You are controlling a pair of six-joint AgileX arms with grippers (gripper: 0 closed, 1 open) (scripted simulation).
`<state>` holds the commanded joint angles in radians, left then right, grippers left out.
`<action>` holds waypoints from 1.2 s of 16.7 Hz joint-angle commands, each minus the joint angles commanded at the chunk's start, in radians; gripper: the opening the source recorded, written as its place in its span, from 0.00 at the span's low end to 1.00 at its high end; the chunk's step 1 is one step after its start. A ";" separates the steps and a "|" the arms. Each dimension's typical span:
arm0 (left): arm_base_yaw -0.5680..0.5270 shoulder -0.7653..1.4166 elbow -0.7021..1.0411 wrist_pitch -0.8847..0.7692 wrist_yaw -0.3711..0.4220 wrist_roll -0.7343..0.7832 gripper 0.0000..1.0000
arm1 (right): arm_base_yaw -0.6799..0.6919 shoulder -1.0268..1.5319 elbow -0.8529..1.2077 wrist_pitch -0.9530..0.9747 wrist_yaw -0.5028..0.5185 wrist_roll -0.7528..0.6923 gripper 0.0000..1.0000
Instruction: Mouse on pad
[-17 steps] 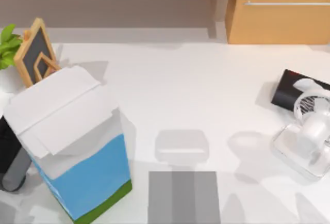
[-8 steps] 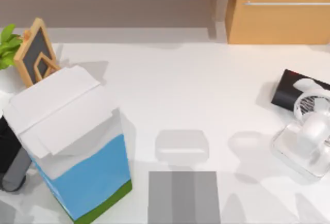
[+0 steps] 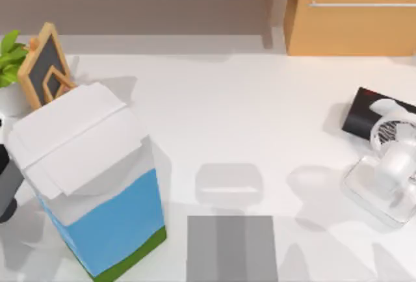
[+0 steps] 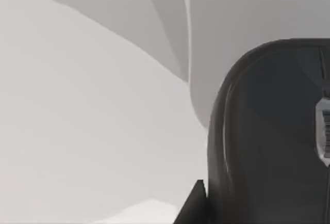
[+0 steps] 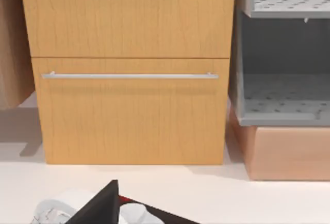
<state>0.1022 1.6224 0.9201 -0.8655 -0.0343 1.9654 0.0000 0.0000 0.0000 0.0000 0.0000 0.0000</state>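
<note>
Mouse pickup under way, left arm working.

Your left arm (image 3: 8, 188) sits at nine o'clock behind the carton (image 3: 91, 178); the mouse (image 4: 273, 131) is right under its wrist camera, finger state unclear. Next: carry toward the pad (image 3: 232, 248) at six o'clock.

Black mouse (image 4: 268, 141), mid-grey pad (image 3: 232, 248) with darker middle band, white, blue and green carton (image 3: 91, 184)

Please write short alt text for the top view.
A grey pad lies at the white table's near edge. A tall white-and-blue carton stands at the left, a white desk fan at the right.
</note>
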 joint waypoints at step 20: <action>-0.117 -0.129 0.277 -0.196 0.011 -0.328 0.00 | 0.000 0.000 0.000 0.000 0.000 0.000 1.00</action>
<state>-0.0145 1.4937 1.1972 -1.0618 -0.0233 1.6378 0.0000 0.0000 0.0000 0.0000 0.0000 0.0000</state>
